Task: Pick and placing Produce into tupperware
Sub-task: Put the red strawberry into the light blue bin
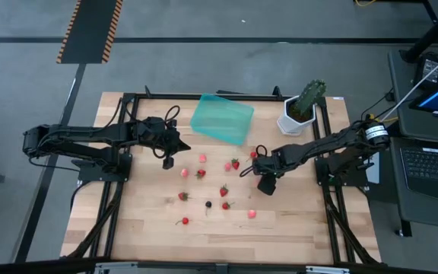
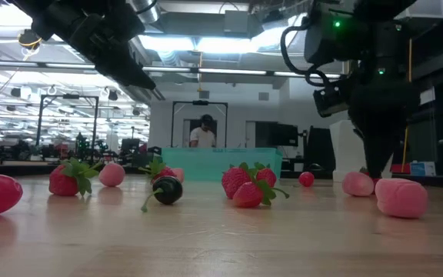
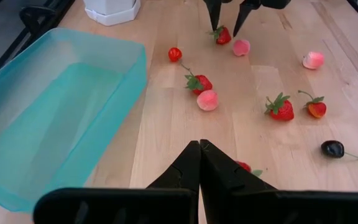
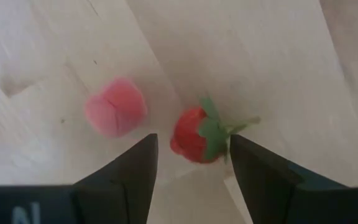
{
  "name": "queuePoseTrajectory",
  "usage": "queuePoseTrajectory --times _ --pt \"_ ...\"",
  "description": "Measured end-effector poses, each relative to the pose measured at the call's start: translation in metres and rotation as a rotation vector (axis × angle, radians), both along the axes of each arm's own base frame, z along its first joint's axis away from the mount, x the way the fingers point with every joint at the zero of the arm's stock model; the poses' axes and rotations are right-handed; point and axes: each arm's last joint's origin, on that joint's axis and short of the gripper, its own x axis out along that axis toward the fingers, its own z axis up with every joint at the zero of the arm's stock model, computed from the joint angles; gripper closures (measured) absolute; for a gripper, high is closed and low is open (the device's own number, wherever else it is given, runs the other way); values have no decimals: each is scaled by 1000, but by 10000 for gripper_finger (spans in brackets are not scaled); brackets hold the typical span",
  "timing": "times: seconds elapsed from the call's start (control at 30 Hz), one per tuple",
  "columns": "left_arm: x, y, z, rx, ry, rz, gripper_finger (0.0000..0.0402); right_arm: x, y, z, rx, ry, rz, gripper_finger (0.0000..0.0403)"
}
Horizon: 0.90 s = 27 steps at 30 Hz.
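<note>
right gripper [image 4: 188, 155] fingers apart astride a small red strawberry with green top [image 4: 197, 134], frame centre, left gripper [image 3: 199, 163] fingers together, lower centre

We are two matte black arms of jointed segments, with looped black cables near our wrists. Our left gripper [image 3: 199, 163] ends in flat, tapered black fingers. Our right gripper [image 4: 188, 163] has broad, wedge-shaped black fingers [image 4: 126, 174]. A silver collar [image 1: 376, 132] rings our right arm beside the table [image 1: 295, 228].
</note>
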Motion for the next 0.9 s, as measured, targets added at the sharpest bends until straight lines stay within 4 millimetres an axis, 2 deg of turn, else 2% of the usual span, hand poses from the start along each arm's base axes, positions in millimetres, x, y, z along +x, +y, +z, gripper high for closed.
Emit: queuePoseTrajectory --times 0.9 --pt "0 0 0 -1 -2 1 402 0 1 -2 -24 -16 7 200"
